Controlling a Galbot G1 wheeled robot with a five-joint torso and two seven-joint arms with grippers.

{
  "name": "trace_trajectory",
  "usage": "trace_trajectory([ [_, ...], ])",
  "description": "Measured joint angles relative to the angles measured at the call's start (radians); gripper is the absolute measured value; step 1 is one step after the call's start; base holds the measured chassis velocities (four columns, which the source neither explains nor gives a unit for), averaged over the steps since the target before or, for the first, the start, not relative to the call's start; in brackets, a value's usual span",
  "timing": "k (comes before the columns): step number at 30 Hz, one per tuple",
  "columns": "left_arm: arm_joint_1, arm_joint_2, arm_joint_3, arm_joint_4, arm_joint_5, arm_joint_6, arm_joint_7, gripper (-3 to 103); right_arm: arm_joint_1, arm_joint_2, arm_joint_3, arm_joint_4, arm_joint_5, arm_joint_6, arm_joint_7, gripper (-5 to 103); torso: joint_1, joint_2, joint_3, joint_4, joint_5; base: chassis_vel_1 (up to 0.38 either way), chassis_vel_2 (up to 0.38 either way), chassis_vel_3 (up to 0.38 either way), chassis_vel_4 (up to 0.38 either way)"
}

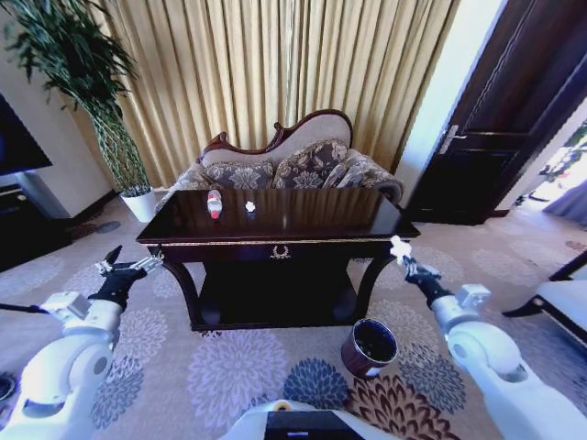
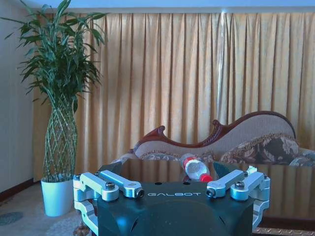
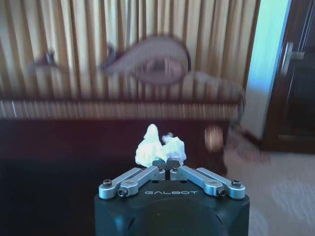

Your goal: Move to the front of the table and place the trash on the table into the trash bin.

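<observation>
Bare table (image 1: 303,213) top right of 2 trash items, trash bin (image 1: 370,346) mouth unobstructed

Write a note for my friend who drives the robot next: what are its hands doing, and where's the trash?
Right gripper: shut on a crumpled white paper wad, raised beside the dark glossy wooden table's right front corner.
Left gripper: open, empty, near the left front corner.
On the table: clear plastic bottle with red label, lying down, and a small white paper wad.
Round maroon-brown trash bin: on the carpet, front right.
Left: bin everything.
</observation>
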Motion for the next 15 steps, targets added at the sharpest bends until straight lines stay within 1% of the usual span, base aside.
trace_trajectory([
  [2, 0.000, -0.001, 0.001, 0.000, 0.000, 0.000, 0.000, 100, 0.000, 0.005, -0.009, -0.021, -0.013, 0.007, -0.006, 0, 0.000, 0.000, 0.000, -0.0001, 0.0000, 0.000, 0.000, 0.000, 0.000],
  [3, 0.000, -0.004, 0.003, -0.003, 0.000, -0.001, 0.000, 100, 0.009, 0.024, -0.054, -0.126, -0.068, 0.053, -0.023, 0, 0.000, 0.000, 0.000, -0.0002, 0.0002, 0.000, 0.000, 0.000, 0.000],
  [4, 0.002, -0.006, 0.004, -0.006, 0.000, -0.001, -0.002, 100, 0.021, 0.031, -0.080, -0.185, -0.092, 0.075, -0.032, 0, 0.000, 0.000, 0.000, -0.0004, 0.0002, 0.000, 0.000, 0.000, 0.000],
  [5, 0.002, -0.006, 0.004, -0.006, 0.000, -0.001, -0.002, 100, 0.021, 0.031, -0.080, -0.185, -0.092, 0.075, -0.032, 0, 0.000, 0.000, 0.000, -0.0004, 0.0002, 0.000, 0.000, 0.000, 0.000],
  [8, 0.020, -0.006, -0.005, -0.017, -0.002, -0.005, -0.003, 100, 0.103, 0.048, -0.172, -0.380, -0.156, 0.127, -0.051, 0, -0.001, 0.000, 0.000, -0.0001, 0.0002, 0.000, 0.000, 0.000, 0.000],
  [9, 0.020, -0.006, -0.005, -0.017, -0.002, -0.005, -0.003, 100, 0.103, 0.048, -0.172, -0.380, -0.156, 0.127, -0.051, 0, -0.001, 0.000, 0.000, -0.0001, 0.0002, 0.000, 0.000, 0.000, 0.000],
  [10, 0.025, -0.006, -0.012, -0.021, -0.009, -0.009, -0.003, 100, 0.159, 0.055, -0.210, -0.467, -0.171, 0.148, -0.052, 0, 0.000, 0.000, 0.000, 0.0004, 0.0001, 0.000, 0.000, 0.000, 0.000],
  [11, 0.025, -0.006, -0.012, -0.021, -0.009, -0.009, -0.003, 100, 0.159, 0.055, -0.210, -0.467, -0.171, 0.148, -0.052, 0, 0.000, 0.000, 0.000, 0.0004, 0.0001, 0.000, 0.000, 0.000, 0.000],
  [12, 0.029, -0.006, -0.017, -0.024, -0.015, -0.011, -0.004, 100, 0.205, 0.061, -0.242, -0.536, -0.175, 0.161, -0.052, 0, 0.000, 0.000, 0.000, 0.0006, 0.0001, 0.000, 0.000, 0.000, 0.000],
  [14, 0.032, -0.006, -0.022, -0.028, -0.019, -0.014, -0.005, 100, 0.260, 0.065, -0.276, -0.619, -0.180, 0.176, -0.052, 0, 0.000, 0.000, 0.000, 0.0004, 0.0002, 0.000, 0.000, 0.000, 0.000],
  [15, 0.032, -0.006, -0.022, -0.028, -0.019, -0.014, -0.005, 100, 0.260, 0.065, -0.276, -0.619, -0.180, 0.176, -0.052, 0, 0.000, 0.000, 0.000, 0.0004, 0.0002, 0.000, 0.000, 0.000, 0.000],
])
